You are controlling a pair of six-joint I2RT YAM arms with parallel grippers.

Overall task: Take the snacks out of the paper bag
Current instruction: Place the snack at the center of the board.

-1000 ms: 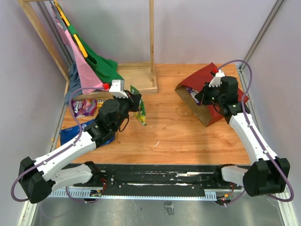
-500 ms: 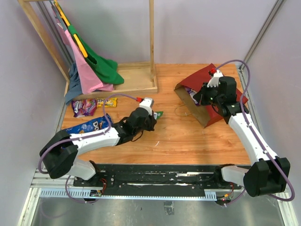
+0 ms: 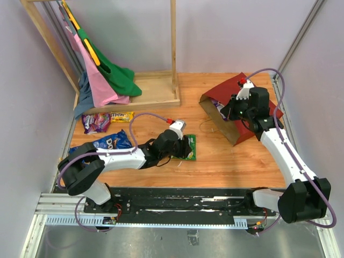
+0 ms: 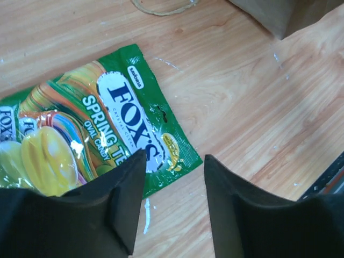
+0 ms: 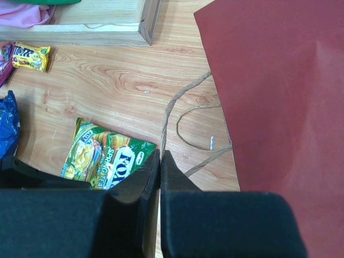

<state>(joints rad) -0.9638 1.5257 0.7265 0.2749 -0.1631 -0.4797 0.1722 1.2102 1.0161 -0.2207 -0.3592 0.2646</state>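
At the centre of the overhead view the green candy packet (image 3: 189, 149) lies flat on the table (image 3: 226, 161). The left gripper (image 4: 174, 161) stands parted over its corner, holding nothing. At upper right, the right gripper (image 5: 160, 156) is pinched tight on the string handle (image 5: 185, 97) of the paper bag (image 3: 226, 88).

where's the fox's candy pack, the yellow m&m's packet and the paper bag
fox's candy pack (image 4: 126, 102): left wrist view, white logo patch
yellow m&m's packet (image 5: 30, 56): right wrist view, its middle
paper bag (image 3: 224, 91): top external view, dark red outer side
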